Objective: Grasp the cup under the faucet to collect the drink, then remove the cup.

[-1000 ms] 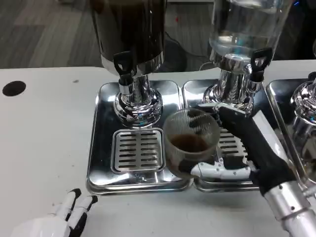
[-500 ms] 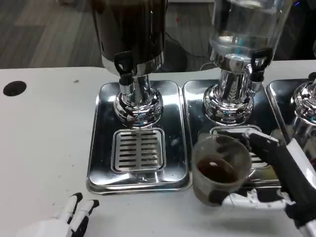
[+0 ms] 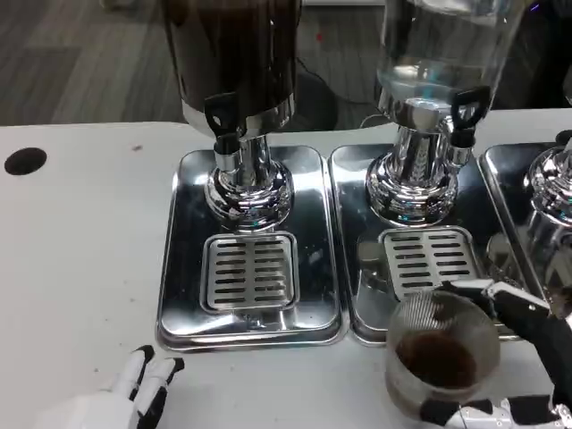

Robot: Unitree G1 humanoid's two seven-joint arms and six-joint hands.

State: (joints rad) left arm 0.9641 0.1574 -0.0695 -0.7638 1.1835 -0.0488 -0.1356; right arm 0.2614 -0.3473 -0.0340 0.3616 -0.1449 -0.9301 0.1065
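A clear ribbed plastic cup with dark drink in its bottom is at the lower right, in front of the middle drip tray. My right hand grips it from the right side, fingers wrapped around the wall. The dark-drink dispenser's faucet stands above the left drip tray, with nothing under it. My left hand hovers just above the table at the lower left, fingers apart and holding nothing.
A clear-tank dispenser stands on the middle tray, and a third dispenser is at the right edge. A black hole marks the white table at the far left.
My right hand has carried the cup from over the trays' inner edge down and to the right, off the trays toward the table's front. The left hand barely moved.
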